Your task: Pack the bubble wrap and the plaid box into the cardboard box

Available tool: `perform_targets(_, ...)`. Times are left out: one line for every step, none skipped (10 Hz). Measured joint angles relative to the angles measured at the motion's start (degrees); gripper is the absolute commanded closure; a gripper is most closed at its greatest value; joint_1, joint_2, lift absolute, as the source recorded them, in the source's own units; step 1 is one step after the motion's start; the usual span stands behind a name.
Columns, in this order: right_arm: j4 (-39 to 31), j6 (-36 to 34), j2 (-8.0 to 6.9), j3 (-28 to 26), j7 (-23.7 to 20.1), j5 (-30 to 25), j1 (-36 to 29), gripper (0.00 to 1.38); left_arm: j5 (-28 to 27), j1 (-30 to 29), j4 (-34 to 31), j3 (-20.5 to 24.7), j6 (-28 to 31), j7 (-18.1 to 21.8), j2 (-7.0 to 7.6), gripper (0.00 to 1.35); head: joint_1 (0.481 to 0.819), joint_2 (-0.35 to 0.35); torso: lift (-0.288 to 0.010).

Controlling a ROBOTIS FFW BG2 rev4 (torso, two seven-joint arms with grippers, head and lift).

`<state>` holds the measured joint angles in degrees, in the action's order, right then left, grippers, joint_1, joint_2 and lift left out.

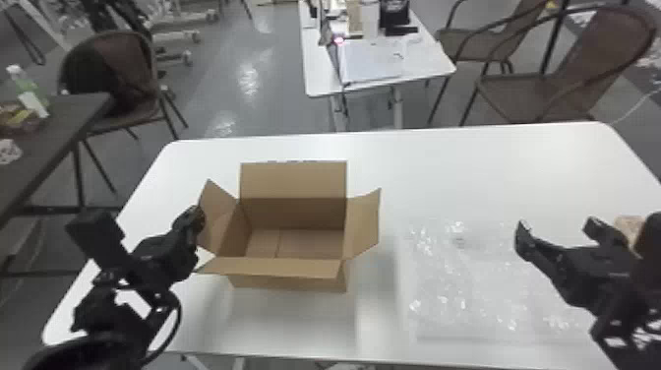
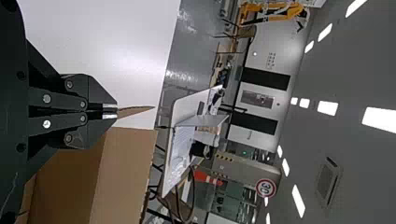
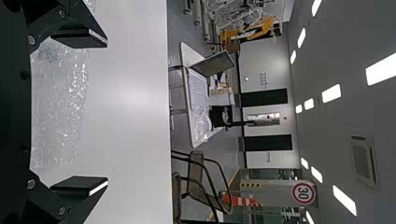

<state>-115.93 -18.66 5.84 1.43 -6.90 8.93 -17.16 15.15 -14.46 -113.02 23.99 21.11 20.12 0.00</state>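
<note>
My left gripper is drawn nearly together, pinching the left flap of the cardboard box; in the left wrist view a sliver of brown board runs out from between my left gripper's tips. My right gripper is spread wide, and I hold nothing between its two flat fingers. In the right wrist view the clear bubble wrap lies beyond the base of that wide gap, with table surface past it.

From my head, the left flap's outer edge is partly covered by my left gripper, so I can't make out how deep my grip on it goes. The near flap hides the closest part of the box floor. The bubble wrap's right side runs under my right gripper and arm in that view, and its edges are hard to pick out against the white table. A pale tan shape is half covered behind my right gripper; I can't tell what it is.

The bubble wrap lies flat on the table, to the right of the cardboard box and mostly to the left of my right gripper, reaching nearer to me than its fingertips.
</note>
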Motion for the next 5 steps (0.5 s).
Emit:
perform_targets(-0.08,-2.81,0.06,0.97,-0.25,-0.87,1.38,0.24,0.04,0.02,0.05,-0.07,-0.06,0.00,0.00,1.20,0.695,0.202,-0.121)
perform_targets(-2.36,-8.76,-0.23,1.55,1.58,-1.77,2.62,0.24,0.05,0.07,0.12,-0.21,-0.09,0.00,0.00,1.20,0.695,0.205,-0.121)
perform_targets(-5.97,-18.43,-0.58,1.66,4.83,-1.98,4.21,0.24,0.03,0.09,0.16,-0.30,-0.10,0.00,0.00,1.20,0.695,0.197,-0.121)
perform_targets(-8.07,-28.01,-0.66,0.85,5.64,-0.91,6.27,0.24,-0.02,0.08,0.21,-0.35,-0.10,0.00,0.00,1.20,0.695,0.190,-0.121)
perform_targets(-6.68,-33.14,-0.33,-0.90,5.05,3.27,7.68,0.24,-0.08,0.10,0.30,-0.41,-0.13,0.00,0.00,1.20,0.695,0.190,-0.121)
